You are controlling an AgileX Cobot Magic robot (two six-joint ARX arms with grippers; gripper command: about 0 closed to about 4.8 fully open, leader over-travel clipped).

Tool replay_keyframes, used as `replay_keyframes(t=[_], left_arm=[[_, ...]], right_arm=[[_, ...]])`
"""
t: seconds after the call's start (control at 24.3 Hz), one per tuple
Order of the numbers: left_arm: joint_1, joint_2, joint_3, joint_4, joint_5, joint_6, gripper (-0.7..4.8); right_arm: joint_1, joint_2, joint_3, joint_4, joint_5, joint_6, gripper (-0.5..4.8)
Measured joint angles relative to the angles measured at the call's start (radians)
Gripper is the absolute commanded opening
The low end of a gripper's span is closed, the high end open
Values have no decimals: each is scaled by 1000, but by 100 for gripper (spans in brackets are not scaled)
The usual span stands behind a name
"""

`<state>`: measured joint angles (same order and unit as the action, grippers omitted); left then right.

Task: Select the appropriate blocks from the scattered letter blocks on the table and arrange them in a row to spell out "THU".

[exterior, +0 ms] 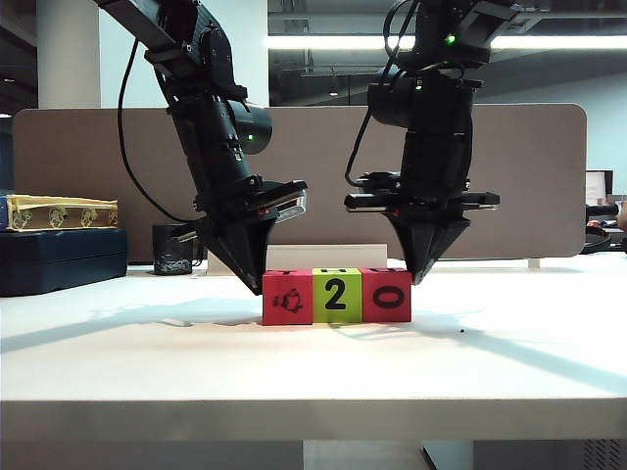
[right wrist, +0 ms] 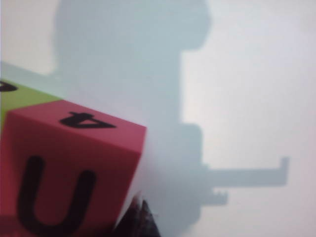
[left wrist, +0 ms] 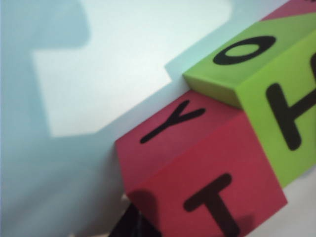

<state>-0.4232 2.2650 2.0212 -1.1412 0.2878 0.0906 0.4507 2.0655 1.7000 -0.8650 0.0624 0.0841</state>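
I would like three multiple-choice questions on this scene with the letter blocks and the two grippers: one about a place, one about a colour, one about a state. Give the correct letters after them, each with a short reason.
1. Where is the lime green block?
A. between the two pinkish-red blocks
B. at the left end of the row
C. apart from the row

2. Which colour is the block with the letter T?
A. lime green
B. pinkish-red
C. blue

3. How are the left gripper and the right gripper?
A. both wide open
B. both shut, one tip at each end of the row
C. each lifting a block

Answers:
1 A: the exterior view shows it in the middle, touching both neighbours on the table.
2 B: the left wrist view shows T on a red face.
3 B: the fingers meet in a point and all three blocks rest on the table.
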Motion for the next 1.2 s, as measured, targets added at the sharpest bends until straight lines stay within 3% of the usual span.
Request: replay_keyframes(t=[0.16, 0.54, 0.74, 0.87, 1.03, 1.2], left_arm=[[-4, 0, 0, 13, -85, -1, 101], [-1, 2, 9, 44, -238, -20, 117], [-1, 2, 95, -34, -248, -16, 108], [-1, -9, 160, -97, -248, -11, 10], [-2, -121, 176, -167, -233, 10, -6], [-9, -172, 175, -230, -85, 27, -6]], right_arm=[[-2, 1, 0, -6, 46, 0, -4], [-2, -39, 0, 20, 71, -4, -5], [-2, -103, 0, 19, 72, -15, -5], [-2, -155, 2, -16, 56, -29, -5], [-2, -242, 2, -106, -19, -33, -5], [11, -302, 3, -169, -66, -33, -5]])
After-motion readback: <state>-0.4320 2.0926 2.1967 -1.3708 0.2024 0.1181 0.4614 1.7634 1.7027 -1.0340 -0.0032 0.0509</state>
